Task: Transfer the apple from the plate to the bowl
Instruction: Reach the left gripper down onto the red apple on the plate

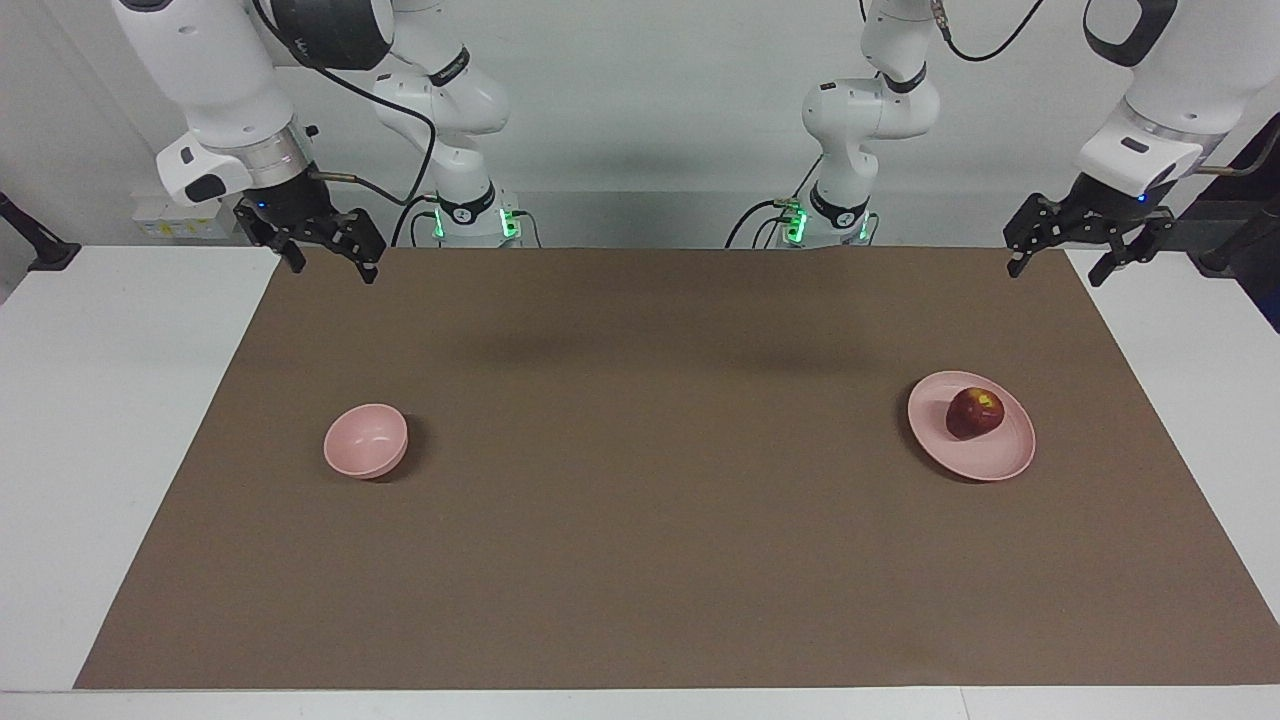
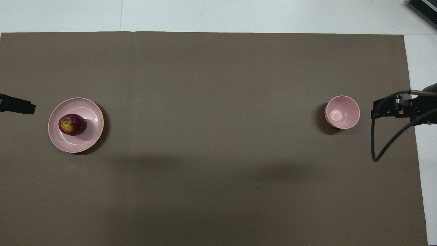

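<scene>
The dark red apple lies on the wide pink plate toward the left arm's end of the table. The small deep pink bowl stands empty toward the right arm's end. My left gripper hangs open in the air over the brown mat's corner, apart from the plate, holding nothing. My right gripper waits open over the mat's edge beside the bowl, also holding nothing.
A brown mat covers most of the white table. A black cable loops down from the right arm's wrist. The two arm bases stand at the robots' edge of the mat.
</scene>
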Controlling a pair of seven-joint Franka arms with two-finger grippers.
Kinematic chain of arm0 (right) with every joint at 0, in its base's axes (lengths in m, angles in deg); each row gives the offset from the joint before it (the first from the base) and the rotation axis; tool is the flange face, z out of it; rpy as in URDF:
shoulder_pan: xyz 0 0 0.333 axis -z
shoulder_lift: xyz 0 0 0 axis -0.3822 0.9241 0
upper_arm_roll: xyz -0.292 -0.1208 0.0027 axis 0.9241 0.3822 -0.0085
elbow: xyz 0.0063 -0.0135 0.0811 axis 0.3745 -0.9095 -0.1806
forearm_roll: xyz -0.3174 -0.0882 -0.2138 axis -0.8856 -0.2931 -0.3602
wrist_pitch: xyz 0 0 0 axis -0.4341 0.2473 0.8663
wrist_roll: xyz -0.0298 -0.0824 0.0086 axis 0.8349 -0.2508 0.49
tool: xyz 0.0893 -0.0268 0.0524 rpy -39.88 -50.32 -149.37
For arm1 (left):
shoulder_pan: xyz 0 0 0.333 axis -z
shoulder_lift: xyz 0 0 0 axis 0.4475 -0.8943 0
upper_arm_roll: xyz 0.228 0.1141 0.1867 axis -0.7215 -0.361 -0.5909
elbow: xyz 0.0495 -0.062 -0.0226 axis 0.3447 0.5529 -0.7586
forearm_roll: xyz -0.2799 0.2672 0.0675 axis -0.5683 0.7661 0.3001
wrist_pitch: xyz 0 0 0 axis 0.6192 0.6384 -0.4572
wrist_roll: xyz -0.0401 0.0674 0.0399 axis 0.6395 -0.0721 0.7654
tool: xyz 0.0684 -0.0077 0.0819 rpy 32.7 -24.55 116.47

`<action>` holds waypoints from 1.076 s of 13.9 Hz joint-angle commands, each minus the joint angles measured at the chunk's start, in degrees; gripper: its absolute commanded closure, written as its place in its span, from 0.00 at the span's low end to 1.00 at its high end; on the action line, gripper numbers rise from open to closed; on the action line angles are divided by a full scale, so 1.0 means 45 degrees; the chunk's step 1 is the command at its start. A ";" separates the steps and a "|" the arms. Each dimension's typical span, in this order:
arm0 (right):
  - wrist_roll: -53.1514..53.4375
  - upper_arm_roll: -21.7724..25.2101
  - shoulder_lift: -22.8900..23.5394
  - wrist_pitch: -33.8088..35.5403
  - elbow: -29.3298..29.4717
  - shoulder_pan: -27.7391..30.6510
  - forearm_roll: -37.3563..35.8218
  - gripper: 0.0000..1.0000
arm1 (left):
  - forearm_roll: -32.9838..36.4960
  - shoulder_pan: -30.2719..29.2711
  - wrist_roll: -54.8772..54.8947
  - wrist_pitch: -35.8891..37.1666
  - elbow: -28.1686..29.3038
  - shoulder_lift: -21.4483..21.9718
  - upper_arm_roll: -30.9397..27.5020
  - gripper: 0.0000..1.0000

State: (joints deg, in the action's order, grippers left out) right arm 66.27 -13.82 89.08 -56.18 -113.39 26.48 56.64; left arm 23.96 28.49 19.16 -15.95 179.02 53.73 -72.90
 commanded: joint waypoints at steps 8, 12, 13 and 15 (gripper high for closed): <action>-0.0133 -0.0140 0.0096 0.0394 0.0256 0.0182 -0.0006 0.00 | -0.1288 -0.0053 0.2098 -0.5788 0.4520 -0.0456 -0.1079 0.00; -0.0133 -0.0140 0.0057 0.0551 0.0275 0.0163 -0.0083 0.00 | -0.1699 -0.0053 0.2235 -0.7894 0.5262 -0.1433 -0.1137 0.00; -0.0152 -0.0140 -0.0040 0.0552 0.0275 0.0182 -0.0122 0.00 | -0.1874 -0.0072 0.2274 -0.8286 0.5379 -0.1687 -0.1157 0.00; -0.0016 -0.0140 -0.0196 0.0513 0.0062 0.0182 -0.0045 0.00 | -0.2381 -0.0073 0.2352 -0.8757 0.5419 -0.2097 -0.1157 0.00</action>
State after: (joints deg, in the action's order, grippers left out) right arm 66.27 -13.82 88.93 -55.04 -113.10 26.48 56.63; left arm 15.51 28.45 28.22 -52.65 202.41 45.22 -77.97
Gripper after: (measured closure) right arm 0.000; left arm 0.000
